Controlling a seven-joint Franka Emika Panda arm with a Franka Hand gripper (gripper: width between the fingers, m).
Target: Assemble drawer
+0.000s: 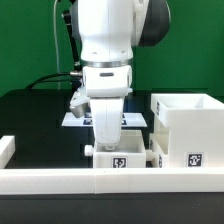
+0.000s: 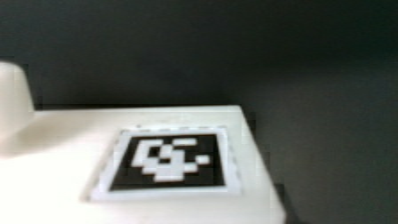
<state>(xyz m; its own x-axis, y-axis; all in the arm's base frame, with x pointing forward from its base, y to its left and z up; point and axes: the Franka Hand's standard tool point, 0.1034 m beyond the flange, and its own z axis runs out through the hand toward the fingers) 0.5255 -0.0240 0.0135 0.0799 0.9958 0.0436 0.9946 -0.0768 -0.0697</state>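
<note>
I judge the tagged white rigid plastic drawer panel (image 1: 120, 158) light, best gripped by its edges; end effector (image 1: 107, 140) closed on it.

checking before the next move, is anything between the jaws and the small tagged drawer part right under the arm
Nothing visible stands between them. In the exterior view the gripper comes down straight onto the small tagged drawer part, though its jaws are hidden behind the arm. The wrist view shows only that part's white top and tag close below. The larger drawer box sits off to the exterior view's right.
</note>
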